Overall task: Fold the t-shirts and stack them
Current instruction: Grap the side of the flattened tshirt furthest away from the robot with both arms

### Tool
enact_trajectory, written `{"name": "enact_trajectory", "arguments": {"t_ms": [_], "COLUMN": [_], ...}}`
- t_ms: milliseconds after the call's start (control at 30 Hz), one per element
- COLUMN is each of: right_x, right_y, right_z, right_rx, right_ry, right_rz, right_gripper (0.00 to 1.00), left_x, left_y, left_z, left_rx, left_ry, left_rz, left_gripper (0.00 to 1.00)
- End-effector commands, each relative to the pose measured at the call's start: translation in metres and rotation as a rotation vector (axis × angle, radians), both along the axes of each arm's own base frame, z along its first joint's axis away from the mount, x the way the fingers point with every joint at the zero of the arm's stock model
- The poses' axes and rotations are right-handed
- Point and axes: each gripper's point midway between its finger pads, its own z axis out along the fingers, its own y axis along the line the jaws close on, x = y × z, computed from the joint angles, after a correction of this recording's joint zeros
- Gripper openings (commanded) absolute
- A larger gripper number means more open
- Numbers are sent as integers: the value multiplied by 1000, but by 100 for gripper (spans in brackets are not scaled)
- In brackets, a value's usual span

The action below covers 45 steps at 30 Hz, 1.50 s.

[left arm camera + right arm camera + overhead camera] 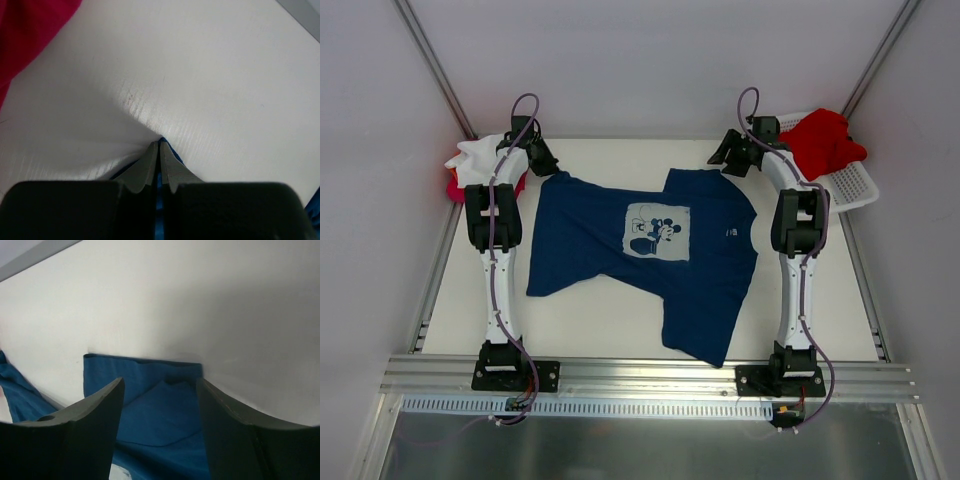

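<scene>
Centrally on the white table (590, 325) lies a navy shirt (620, 270), spread out but skewed, with some edges turned under. A pale square print (657, 231) of a cartoon figure faces up near its middle.

Both arms stretch from the near edge toward the far side, flanking the shirt, wrists angled down. The left gripper (542, 160) is at the shirt's far left corner; its wrist view shows the fingers pressed together, pinching a sliver of navy cloth. The right gripper (725, 155) is at the far right corner, its fingers (100, 405) spread wide with a folded navy edge lying between them.

A red shirt (825, 140) sits heaped in a white basket (855, 190) at far right. White cloth (480, 155) and red cloth (455, 188) are bunched at far left.
</scene>
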Motion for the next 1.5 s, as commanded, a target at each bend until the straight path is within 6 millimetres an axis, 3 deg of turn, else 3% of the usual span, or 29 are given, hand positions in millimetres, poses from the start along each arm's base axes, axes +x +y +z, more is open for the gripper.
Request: {"name": "enact_trajectory", "arguments": {"t_ms": [0, 200, 567, 967, 1467], "right_x": [5, 6, 7, 12, 1], "right_y": [-10, -24, -31, -10, -12], "right_z": [47, 45, 25, 13, -10], "right_rx": [-37, -47, -50, 91, 133], "right_ry": [-106, -106, -95, -80, 21], "right_rz": [11, -4, 6, 30, -30], "right_gripper": [63, 63, 62, 57, 58], "left_x": [-11, -12, -13, -14, -13], "left_y": [-2, -2, -4, -4, -2], "left_z": [15, 15, 17, 20, 28], "left_rx": [8, 14, 20, 27, 41], "left_ry": [13, 14, 11, 6, -10], "left_rz": [-15, -19, -31, -37, -38], "left_gripper": [0, 0, 0, 0, 0]}}
